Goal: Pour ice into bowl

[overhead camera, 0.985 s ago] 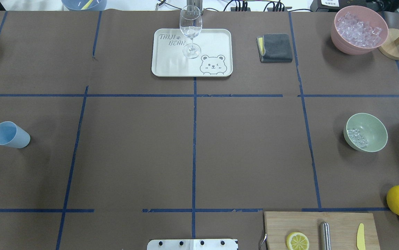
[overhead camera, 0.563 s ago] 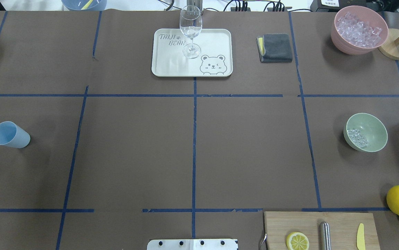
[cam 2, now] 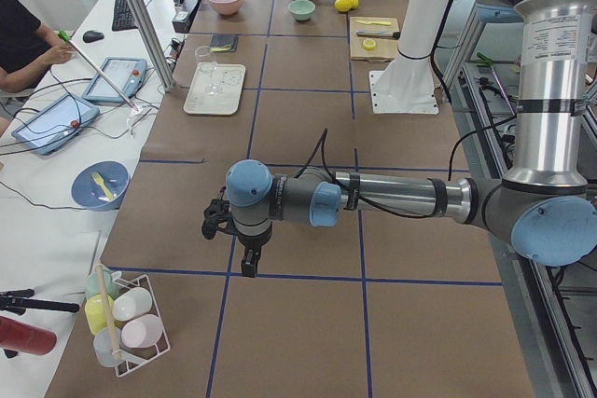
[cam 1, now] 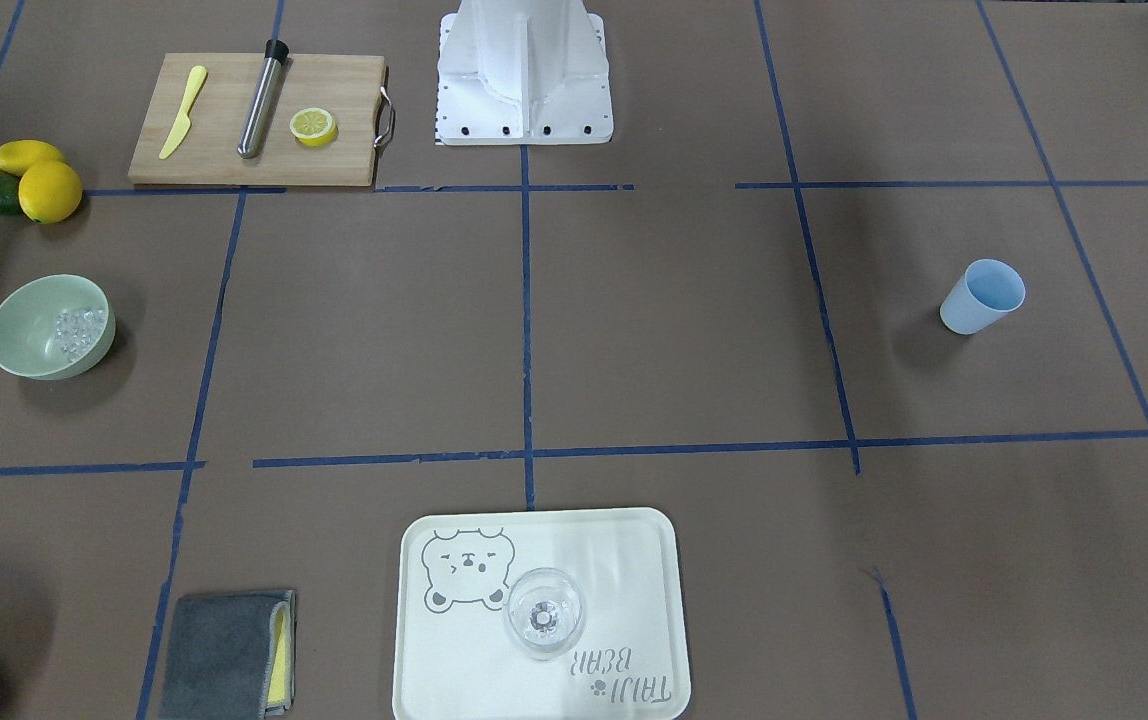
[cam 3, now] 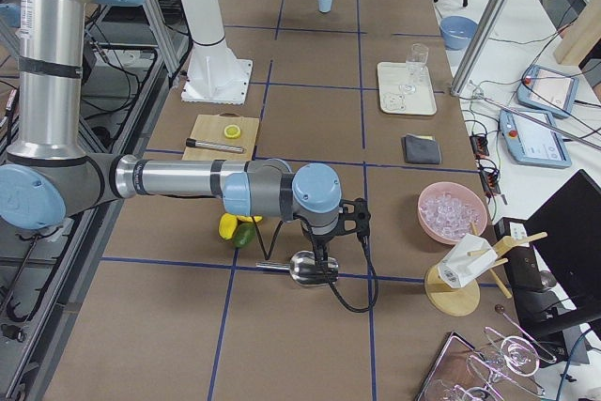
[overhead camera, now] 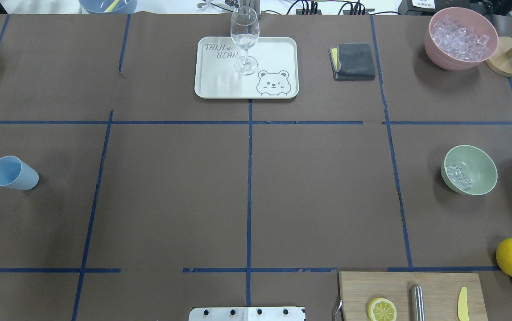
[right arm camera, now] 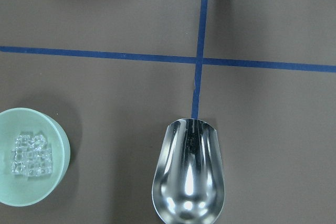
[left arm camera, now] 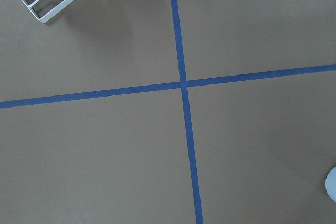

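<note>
Bench (overhead camera: pixel 171 200): brown surface, blue tape grid.
Left fingers (cam 2: pixel 249 266): lower centre of exterior left view, above bare bench; clenched or released, cannot tell.
Right fingers (cam 3: pixel 320 253): centre of exterior right view, over steel scoop (right arm camera: pixel 189 182); state cannot tell.
Bowl (overhead camera: pixel 479 171): right-middle of overhead view, upright.
Ice (overhead camera: pixel 457 175): small heap inside bowl, left part.
</note>
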